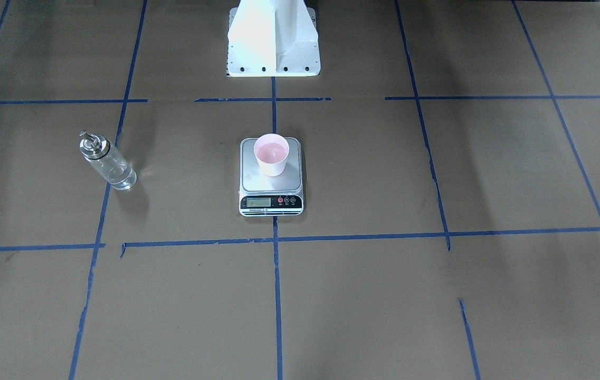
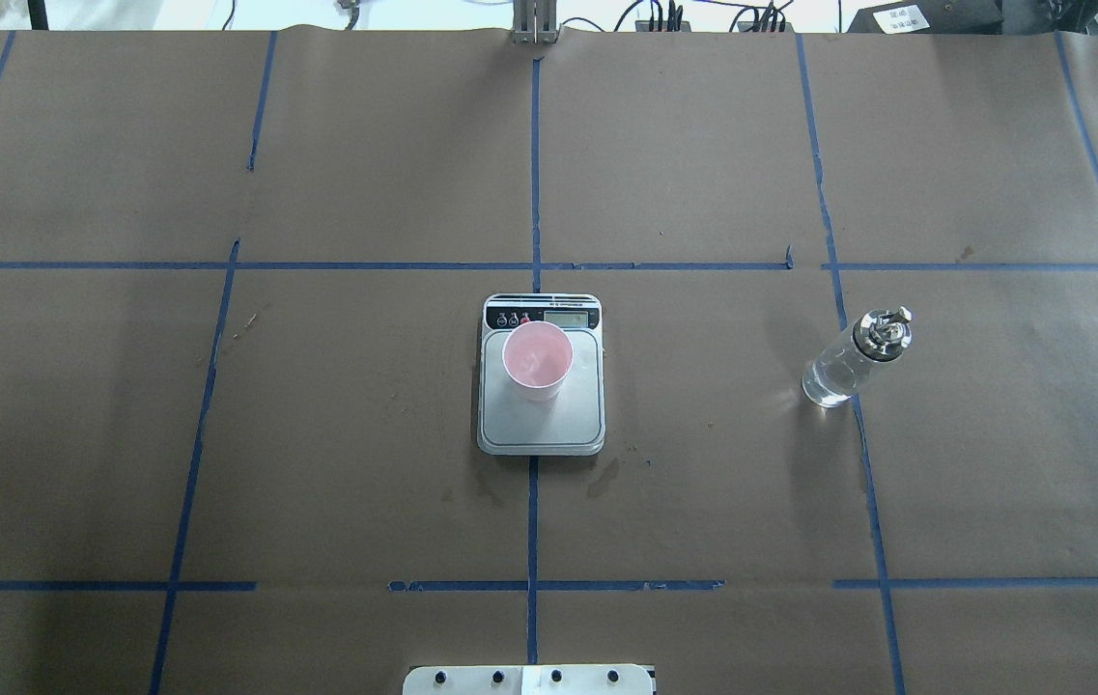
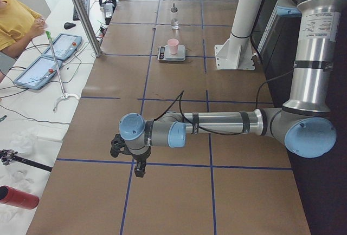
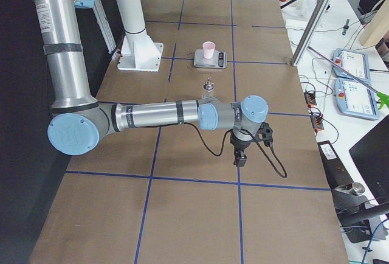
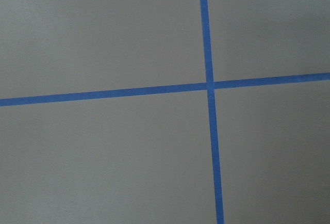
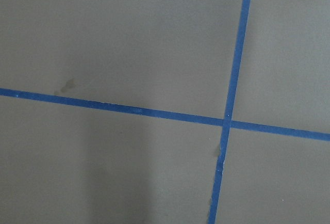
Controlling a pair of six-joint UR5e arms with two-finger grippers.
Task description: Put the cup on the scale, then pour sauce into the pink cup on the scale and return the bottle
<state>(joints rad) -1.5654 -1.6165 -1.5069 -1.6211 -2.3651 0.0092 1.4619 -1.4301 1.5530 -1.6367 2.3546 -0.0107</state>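
The small pale pink tapered cup [image 1: 271, 154] stands upright near the middle of the silver steel platform of the flat rectangular digital kitchen scale [image 1: 271, 202], its wider mouth facing up and its long axis vertical. Whether anything lies inside the pink interior I cannot tell. The scale sits at the centre of the brown-paper-covered worktop [image 2: 317, 434], squarely over one of the blue tape lines [image 2: 532, 521]. Its long axis runs from the robot's side to the operators' side, and its black panel with the LCD and round buttons faces away from the robot. A strip of small print runs under the display, but neither it nor the LCD digits can be read (too small in every view).

The small clear glass cylindrical bottle [image 1: 107, 161] with the silver metal collar and spout top stands upright on another tape line, well apart from the scale on the robot's right. Its long axis is vertical and its spout is uppermost. Clear colourless sauce [image 1: 122, 178] shows through the lower glass.

The left tool [image 3: 133, 162] hangs well above the worktop at the robot's left end and the right tool [image 4: 241, 154] does so at the right end. Both are far from the scale, and I cannot tell whether their fingers are spread or pressed together. Both wrist views show only brown paper and crossing tape.
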